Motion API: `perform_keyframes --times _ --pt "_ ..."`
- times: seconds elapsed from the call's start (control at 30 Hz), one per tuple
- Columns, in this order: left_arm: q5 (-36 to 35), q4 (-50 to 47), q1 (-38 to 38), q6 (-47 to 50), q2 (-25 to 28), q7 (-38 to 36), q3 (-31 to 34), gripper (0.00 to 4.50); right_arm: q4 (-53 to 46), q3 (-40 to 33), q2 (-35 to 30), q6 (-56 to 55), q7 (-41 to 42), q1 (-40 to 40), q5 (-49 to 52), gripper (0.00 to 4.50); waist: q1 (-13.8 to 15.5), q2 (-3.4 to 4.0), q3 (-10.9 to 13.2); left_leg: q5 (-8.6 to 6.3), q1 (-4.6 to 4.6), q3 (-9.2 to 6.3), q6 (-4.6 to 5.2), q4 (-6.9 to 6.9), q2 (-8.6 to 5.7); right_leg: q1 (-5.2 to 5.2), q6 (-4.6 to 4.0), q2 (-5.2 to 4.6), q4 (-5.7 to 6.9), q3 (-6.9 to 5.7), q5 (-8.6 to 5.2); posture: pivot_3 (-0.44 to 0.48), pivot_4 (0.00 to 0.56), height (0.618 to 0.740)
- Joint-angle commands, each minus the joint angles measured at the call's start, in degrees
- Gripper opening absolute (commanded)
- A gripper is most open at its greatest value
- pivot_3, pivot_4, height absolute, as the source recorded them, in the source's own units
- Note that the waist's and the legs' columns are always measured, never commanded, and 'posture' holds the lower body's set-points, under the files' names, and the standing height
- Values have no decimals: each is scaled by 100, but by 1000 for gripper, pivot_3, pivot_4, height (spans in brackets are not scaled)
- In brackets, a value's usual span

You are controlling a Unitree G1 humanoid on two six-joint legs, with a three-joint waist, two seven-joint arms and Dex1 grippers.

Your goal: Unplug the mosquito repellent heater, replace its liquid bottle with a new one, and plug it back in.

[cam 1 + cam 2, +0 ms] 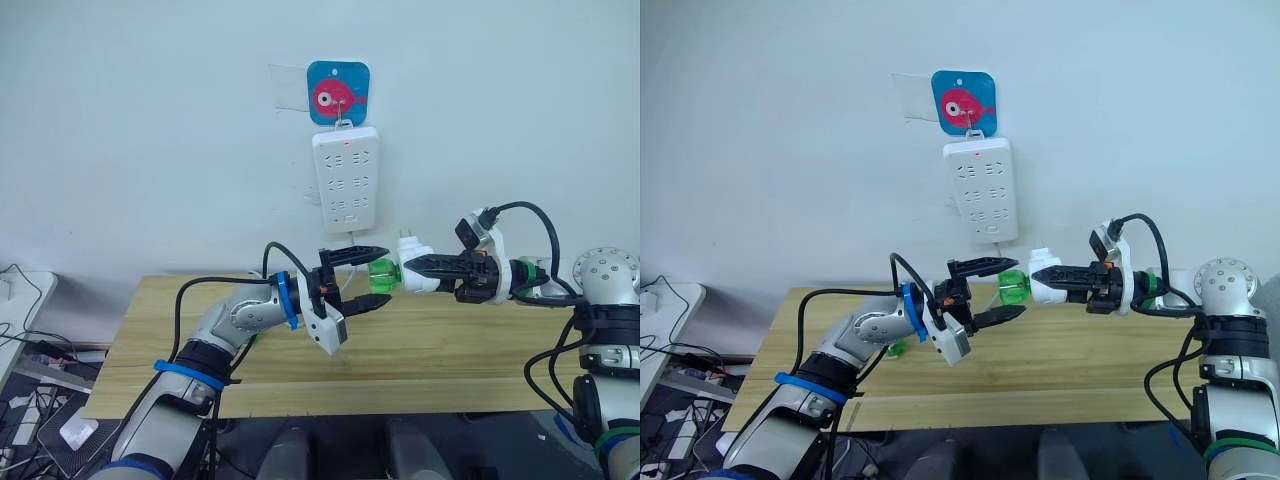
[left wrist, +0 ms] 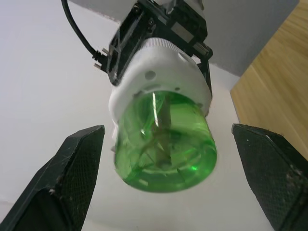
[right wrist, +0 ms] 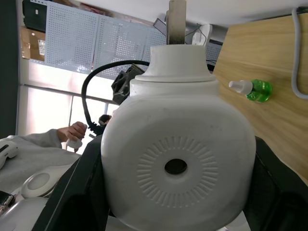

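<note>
The white mosquito repellent heater (image 1: 417, 273) hangs in the air above the wooden table, unplugged, prongs up, with my right gripper (image 1: 414, 272) shut on its sides. Its vent hole (image 3: 175, 166) faces the right wrist camera. A green liquid bottle (image 1: 382, 274) sticks out of the heater toward my left arm. My left gripper (image 1: 388, 274) is open, one finger above the bottle and one below, not touching it; the left wrist view shows the bottle's base (image 2: 166, 147) between the fingers (image 2: 77, 168). A second green bottle (image 1: 897, 348) with a white cap lies on the table behind my left forearm.
A tall white power strip (image 1: 346, 180) hangs on the wall under a blue fish hook (image 1: 338, 93), above and behind the heater. The wooden table (image 1: 450, 350) runs below both arms. A person (image 3: 29, 149) holding a controller shows in the right wrist view.
</note>
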Motion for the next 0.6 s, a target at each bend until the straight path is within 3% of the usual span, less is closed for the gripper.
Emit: perform_keyframes --times 0.03,0.1,0.13,0.27,0.37,0.43,0.6 --pt "-123 -28 -108 -76 66 98 -79 3302 -186 -56 -45 44 1 -1 262 2978 -1 0 0 0 0 0 0 0 0 0 0 0 0 0 0 -87 150 740" --pt "-235 -15 -105 -39 86 60 -123 2654 -181 -53 -47 44 0 -8 255 2978 -1 0 0 0 0 -1 0 0 1 0 0 2 0 -1 0 -87 150 740" --pt "-757 -60 -36 141 109 -220 -276 2354 -172 -51 -52 44 7 -16 234 2978 -1 0 0 0 0 -1 0 0 1 0 0 2 0 -1 0 -87 150 740" --pt "-2643 -673 279 1339 126 -1198 -601 2251 -328 29 -158 44 156 46 99 2978 -23 0 0 0 -1 -1 0 0 2 -1 0 1 0 0 0 -85 152 740" --pt "-4780 -2196 608 4366 337 -1973 -664 2251 -618 162 -324 16 432 118 -120 2978 -58 1 1 0 -7 -5 0 0 4 -4 0 -1 0 -1 -1 -80 155 740" --pt "-5900 -2890 669 6094 515 -2102 -545 2251 -773 286 -443 -90 651 152 -277 2978 -86 2 4 0 -23 -19 1 5 5 -11 1 -1 0 -9 -1 -77 157 740" --pt "-9436 -3011 475 10112 795 -1556 322 2251 -870 449 -494 -285 1010 111 -561 2978 -154 2 6 0 -21 -33 1 10 13 -9 4 30 9 -12 -3 -73 156 740"
